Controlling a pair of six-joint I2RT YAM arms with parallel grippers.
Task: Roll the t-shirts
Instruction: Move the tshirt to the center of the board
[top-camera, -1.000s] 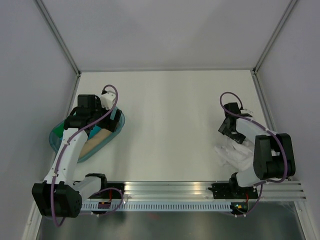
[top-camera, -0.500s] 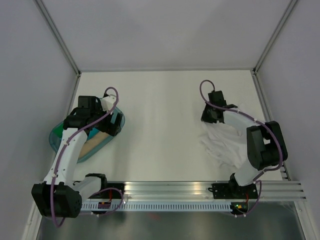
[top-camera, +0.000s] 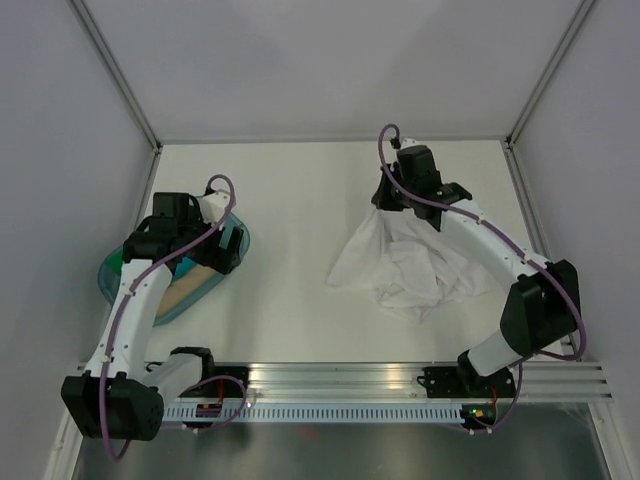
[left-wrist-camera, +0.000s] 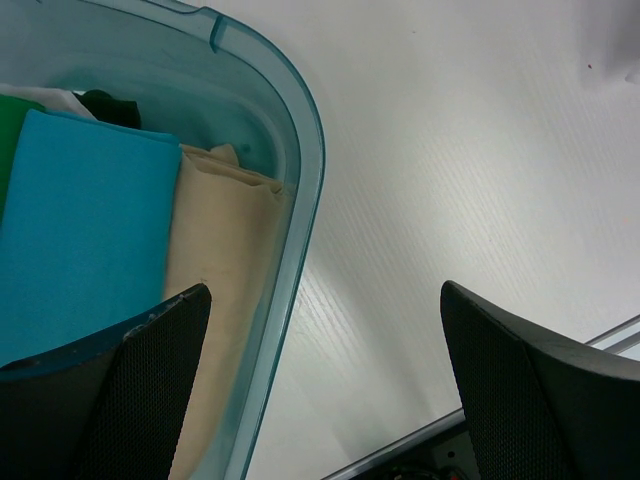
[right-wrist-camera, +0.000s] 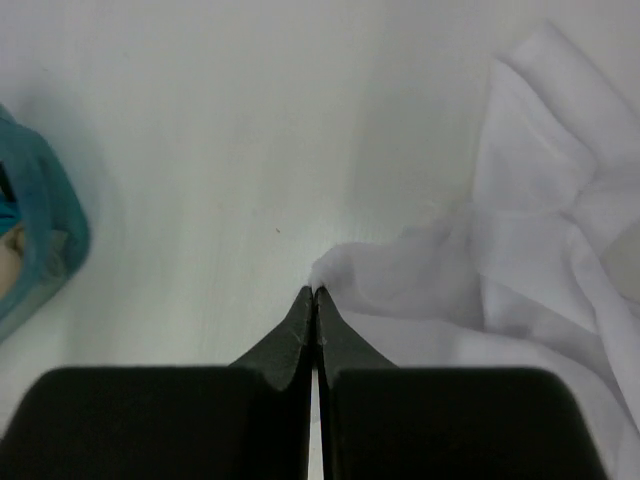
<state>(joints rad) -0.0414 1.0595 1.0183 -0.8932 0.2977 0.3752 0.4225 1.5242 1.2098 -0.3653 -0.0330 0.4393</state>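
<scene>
the white bench (top-camera: 290, 200) takes up most of your top view. your right arm (top-camera: 480, 240) reaches far out over it towards the middle, and your left arm (top-camera: 135, 300) bends over the left side.

the white t-shirt (top-camera: 415, 270) lies crumpled on the right half of the bench, partly under the right arm. one part of it rises in a peak to your right gripper (right-wrist-camera: 315, 292). the rest spreads loose and wrinkled on the surface, with a flap trailing out to the left.

the translucent teal tub (top-camera: 112, 283) sits on the bench at the left, well apart from the shirt. in your left wrist view, a turquoise roll (left-wrist-camera: 85, 230) lies inside it beside a tan roll (left-wrist-camera: 225, 270), and the tan one rests against the tub's wall. a green roll (left-wrist-camera: 10, 130) shows only as a sliver at the picture's left edge, next to the turquoise one.

your left gripper (left-wrist-camera: 320, 296) hangs above the tub's rim with its fingers spread wide and nothing between them. one finger is over the rolls and the other over bare bench.

your right gripper has its fingers pressed tight together, pinching a thin edge of the white t-shirt right at the tips, above the bench.
</scene>
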